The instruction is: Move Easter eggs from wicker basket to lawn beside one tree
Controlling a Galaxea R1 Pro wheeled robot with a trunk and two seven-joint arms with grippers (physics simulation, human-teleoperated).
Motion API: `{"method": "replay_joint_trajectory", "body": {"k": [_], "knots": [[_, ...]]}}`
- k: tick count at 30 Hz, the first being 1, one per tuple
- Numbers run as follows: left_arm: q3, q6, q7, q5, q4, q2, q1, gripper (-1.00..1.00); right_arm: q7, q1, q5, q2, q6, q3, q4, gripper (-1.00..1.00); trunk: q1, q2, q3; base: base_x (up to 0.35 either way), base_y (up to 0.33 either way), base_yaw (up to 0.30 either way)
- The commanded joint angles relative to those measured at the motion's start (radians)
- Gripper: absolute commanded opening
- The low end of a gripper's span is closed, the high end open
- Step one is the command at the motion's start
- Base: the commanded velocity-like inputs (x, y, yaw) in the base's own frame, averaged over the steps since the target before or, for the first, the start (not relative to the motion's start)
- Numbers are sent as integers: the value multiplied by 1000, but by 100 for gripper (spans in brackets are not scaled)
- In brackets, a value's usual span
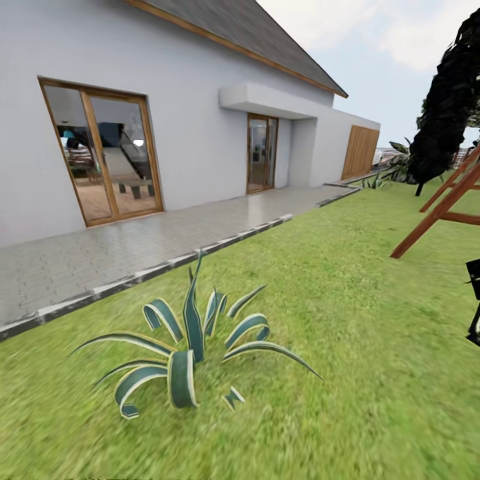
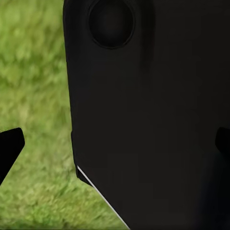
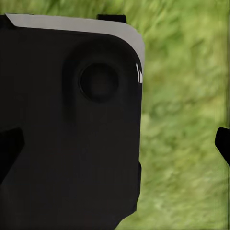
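Low in the head view's foreground, a spiky agave-like plant with dark green, cream-edged leaves (image 1: 190, 350) sits on the mottled green lawn (image 1: 373, 320). Beyond it, left of centre, a grey paved path (image 1: 133, 247) borders the grass along a white house (image 1: 193, 127) with wood-framed glass doors (image 1: 103, 150). At the right edge stand reddish wooden beams (image 1: 443, 207) and, farther back, a black columnar tree (image 1: 443, 113). Both wrist views look past a dark robot body panel (image 2: 153, 120) onto grass; for the left gripper (image 2: 115, 146) and the right gripper (image 3: 115, 146) I cannot tell how the jaws stand.
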Motion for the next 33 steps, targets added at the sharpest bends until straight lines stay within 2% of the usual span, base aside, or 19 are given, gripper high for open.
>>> {"method": "replay_joint_trajectory", "body": {"k": [1, 7, 19, 33], "knots": [[0, 0, 0, 0, -2, 0, 1, 100, -1, -1, 1, 0, 0, 0, 1, 100, 0, 0, -1, 108, -25, 254], [0, 0, 0, 0, -2, 0, 1, 100, -1, -1, 1, 0, 0, 0, 0, 100, 0, 0, -1, 108, -5, 237], [0, 1, 0, 0, -3, 0, 1, 100, -1, -1, 1, -1, 0, 0, 0, 100, 0, 0, -1, 311, -15, 16], [2, 0, 0, 0, -3, 0, 1, 100, -1, -1, 1, 0, 0, 0, 1, 100, 0, 0, -1, 267, -211, 11]]}}
